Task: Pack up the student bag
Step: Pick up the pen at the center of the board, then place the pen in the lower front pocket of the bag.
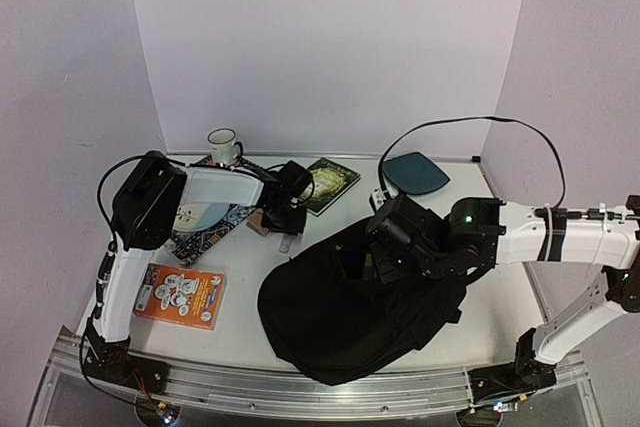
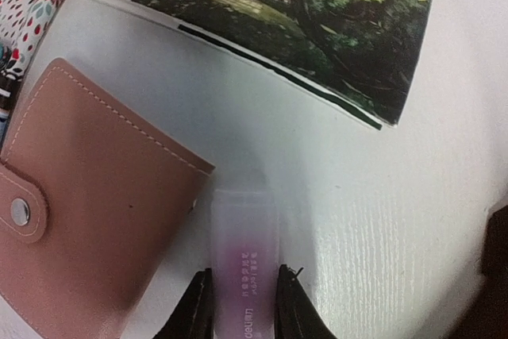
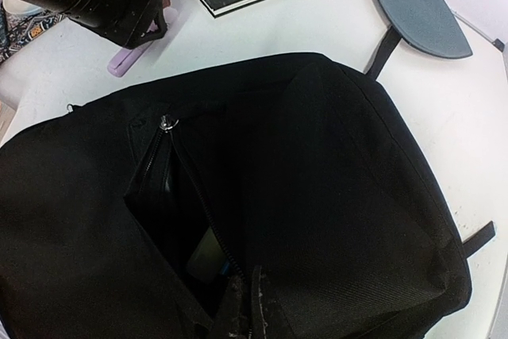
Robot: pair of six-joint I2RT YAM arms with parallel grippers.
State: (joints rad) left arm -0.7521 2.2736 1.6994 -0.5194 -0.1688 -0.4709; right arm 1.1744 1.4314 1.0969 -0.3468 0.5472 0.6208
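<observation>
Student bag lies unzipped; right claw apparently pinches its opening; left claw grips purple tube.

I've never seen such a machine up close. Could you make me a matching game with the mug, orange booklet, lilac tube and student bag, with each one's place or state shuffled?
Things:
1. mug
2. orange booklet
3. lilac tube
4. student bag

Place or state:
A. between the left pincer's fingers
B. black, zip gaping open
C. flat at the table's near left corner
D. standing at the table's far edge

Pairs: 1-D, 2-C, 3-A, 4-B
</observation>
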